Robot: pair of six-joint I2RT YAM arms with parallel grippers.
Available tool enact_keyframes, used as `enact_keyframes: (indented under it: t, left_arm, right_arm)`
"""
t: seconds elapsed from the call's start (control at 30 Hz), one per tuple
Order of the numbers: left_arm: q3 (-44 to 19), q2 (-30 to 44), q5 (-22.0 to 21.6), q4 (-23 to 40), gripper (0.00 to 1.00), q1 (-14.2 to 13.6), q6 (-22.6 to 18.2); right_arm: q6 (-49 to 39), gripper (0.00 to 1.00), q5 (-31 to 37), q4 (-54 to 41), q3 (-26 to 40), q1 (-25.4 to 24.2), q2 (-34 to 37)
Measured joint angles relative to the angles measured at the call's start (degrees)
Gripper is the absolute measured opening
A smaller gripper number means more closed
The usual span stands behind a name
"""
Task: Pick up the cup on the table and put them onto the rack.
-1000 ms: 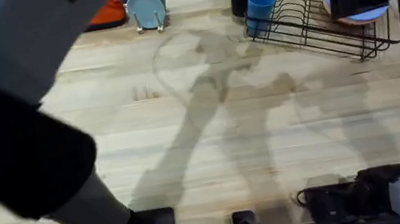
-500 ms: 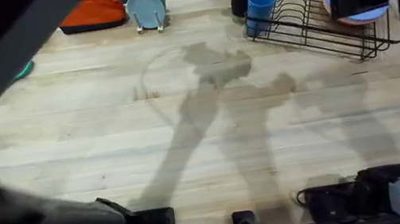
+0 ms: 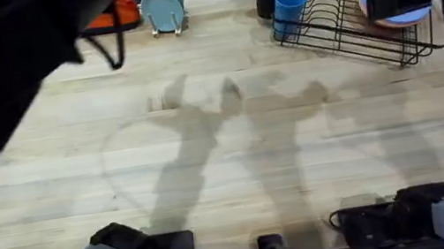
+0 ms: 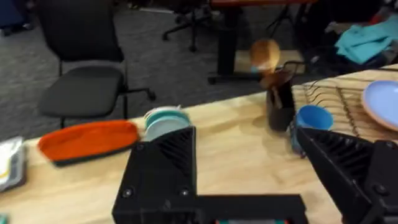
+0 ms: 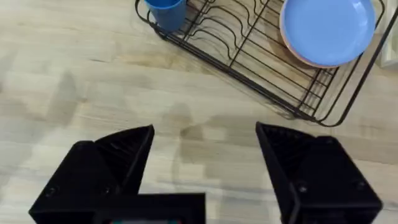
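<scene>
Both arms are mostly black with grey shells near the bases. The left hand [image 4: 249,180] has chunky black wedge fingers with ribbed faces and small screws; the right hand [image 5: 205,168] looks the same. A thin black cable [image 3: 107,49] loops off the left arm.

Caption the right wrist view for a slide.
Open right gripper above the table, facing the rack that holds a blue cup and plate.
</scene>
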State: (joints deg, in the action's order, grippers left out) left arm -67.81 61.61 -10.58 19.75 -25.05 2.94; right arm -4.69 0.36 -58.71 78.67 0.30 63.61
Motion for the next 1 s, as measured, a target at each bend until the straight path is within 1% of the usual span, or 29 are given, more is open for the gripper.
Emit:
enact_keyframes:
  t: [0.1, 0.27, 0.37, 0.57, 0.7, 0.83, 0.93, 1.0]
  left_arm:
    - [0.08, -1.86, -0.94, 4.89, 0.993, 1.25, -0.02]
    - [0.42, -2.55, -1.34, 16.29, 0.993, 3.03, 0.06]
    - [0.96, -3.38, -1.25, 21.72, 0.992, 3.19, 0.04]
    - [1.07, -7.69, -1.23, 29.67, 0.993, 3.21, 1.17]
    - [1.07, -10.09, -1.23, 35.99, 0.993, 3.95, 1.84]
    - [1.07, -10.78, -1.23, 40.08, 0.993, 5.57, 2.54]
    - [1.07, -10.78, -1.23, 40.86, 0.993, 6.53, 4.16]
    - [1.07, -10.76, -1.23, 40.93, 0.993, 6.68, 5.09]
  right_arm:
    - [0.00, 0.997, 0.00, 0.61, 0.00, 0.00, 0.00]
    - [0.00, 0.997, 0.00, 1.01, 0.00, 0.00, 0.39]
    - [0.00, 0.997, 0.00, 1.06, 0.02, 0.00, 1.53]
    - [0.00, 0.997, 0.00, 0.78, 0.02, 0.00, 3.55]
    - [0.00, 0.997, -0.02, -0.54, 0.04, 0.00, 3.64]
    - [0.00, 0.997, -0.04, -2.12, 0.04, 0.00, 3.64]
    - [0.00, 0.997, -0.04, -2.79, 0.04, 0.00, 3.64]
    - [0.00, 0.997, -0.04, -3.20, 0.04, 0.00, 3.64]
